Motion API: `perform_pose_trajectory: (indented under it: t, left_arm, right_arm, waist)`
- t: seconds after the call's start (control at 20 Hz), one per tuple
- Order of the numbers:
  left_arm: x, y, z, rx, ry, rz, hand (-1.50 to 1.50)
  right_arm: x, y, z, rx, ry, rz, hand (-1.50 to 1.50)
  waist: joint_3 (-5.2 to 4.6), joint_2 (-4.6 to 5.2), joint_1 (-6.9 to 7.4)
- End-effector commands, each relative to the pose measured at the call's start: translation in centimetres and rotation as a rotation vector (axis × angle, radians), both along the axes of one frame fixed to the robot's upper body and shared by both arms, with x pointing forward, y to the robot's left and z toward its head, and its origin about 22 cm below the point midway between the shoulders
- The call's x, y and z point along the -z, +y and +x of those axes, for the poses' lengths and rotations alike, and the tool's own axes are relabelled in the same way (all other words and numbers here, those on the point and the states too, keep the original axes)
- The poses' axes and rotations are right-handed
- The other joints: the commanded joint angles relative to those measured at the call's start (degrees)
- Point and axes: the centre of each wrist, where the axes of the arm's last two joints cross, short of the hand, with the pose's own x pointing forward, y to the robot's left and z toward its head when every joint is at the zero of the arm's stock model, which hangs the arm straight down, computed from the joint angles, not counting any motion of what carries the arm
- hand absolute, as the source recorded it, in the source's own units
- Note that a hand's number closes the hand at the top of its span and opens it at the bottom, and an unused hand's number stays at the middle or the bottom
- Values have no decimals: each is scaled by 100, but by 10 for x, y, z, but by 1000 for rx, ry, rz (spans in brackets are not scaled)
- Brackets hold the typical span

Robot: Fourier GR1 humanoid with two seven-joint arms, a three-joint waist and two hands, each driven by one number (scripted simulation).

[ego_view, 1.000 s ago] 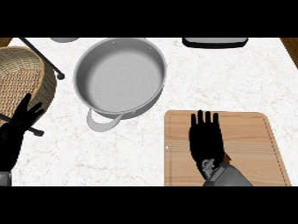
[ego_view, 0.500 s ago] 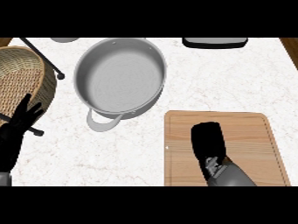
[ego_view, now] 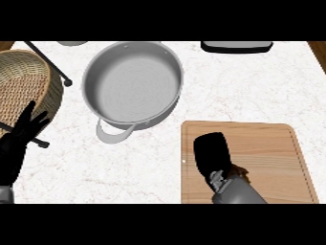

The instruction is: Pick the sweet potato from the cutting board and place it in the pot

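The right hand point(ego_view: 213, 152) lies curled, knuckles up, on the cutting board point(ego_view: 264, 158), partly hiding the sweet potato beneath it; the pot point(ego_view: 132, 83) stands just left of centre, and the left hand point(ego_view: 20, 136) rests open at left.

A smooth grey metal pot point(ego_view: 132, 84), a pale matt wooden cutting board point(ego_view: 264, 158), a rough woven wicker basket point(ego_view: 14, 93) and a white marbled counter point(ego_view: 264, 91) are seen.

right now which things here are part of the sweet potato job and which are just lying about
Part of the job:
- cutting board
- pot
- right hand, curled over the board; the sweet potato itself is partly in view

Lying about:
- wicker basket
- dark tray at the far edge
- left hand, resting open
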Motion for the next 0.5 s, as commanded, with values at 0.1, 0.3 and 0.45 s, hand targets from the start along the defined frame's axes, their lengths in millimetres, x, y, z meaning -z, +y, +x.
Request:
perform_pose_trajectory:
  t: [0.1,0.3,0.45]
  left_arm:
    - [3,-15,9,34,24,2,0]
    - [-1,-19,18,80,23,1,0]
    - [-1,-24,22,81,34,5,0]
  right_arm:
    - [-21,55,-23,-143,73,337,150]
    - [-35,72,-20,-165,37,444,150]
    - [-57,91,-22,-174,-89,449,150]
  waist:
    - [3,172,524]
    - [-14,185,723]
    - [-28,129,744]
